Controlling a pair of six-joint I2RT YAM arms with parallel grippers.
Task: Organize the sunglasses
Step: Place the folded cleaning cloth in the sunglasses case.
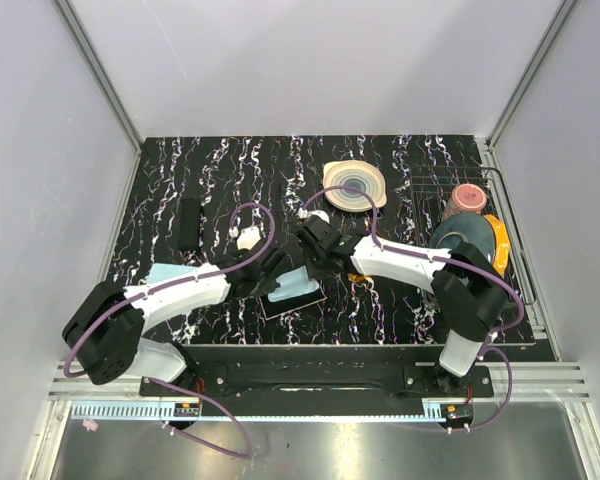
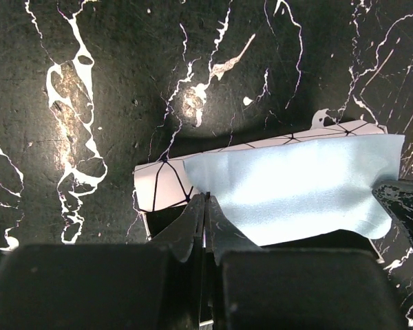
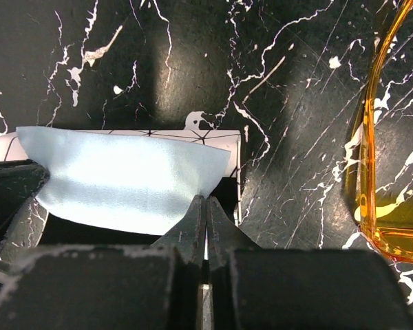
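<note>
A light blue cloth (image 2: 296,192) hangs stretched between both grippers, just above a white box with black line pattern (image 2: 162,182). My left gripper (image 2: 206,197) is shut on the cloth's near left corner. My right gripper (image 3: 206,199) is shut on the opposite corner of the cloth (image 3: 124,182), with the box (image 3: 213,136) showing behind it. The sunglasses (image 3: 372,172), amber-orange, lie on the table to the right of the box, apart from both grippers. From above, the cloth (image 1: 296,284) sits between the two wrists at table centre.
A flat black case (image 1: 188,222) lies at the left. A pale striped plate (image 1: 355,186) sits at the back. A wire rack (image 1: 510,250) on the right holds a pink cup (image 1: 467,197) and dishes. Something light blue (image 1: 165,272) shows under the left arm.
</note>
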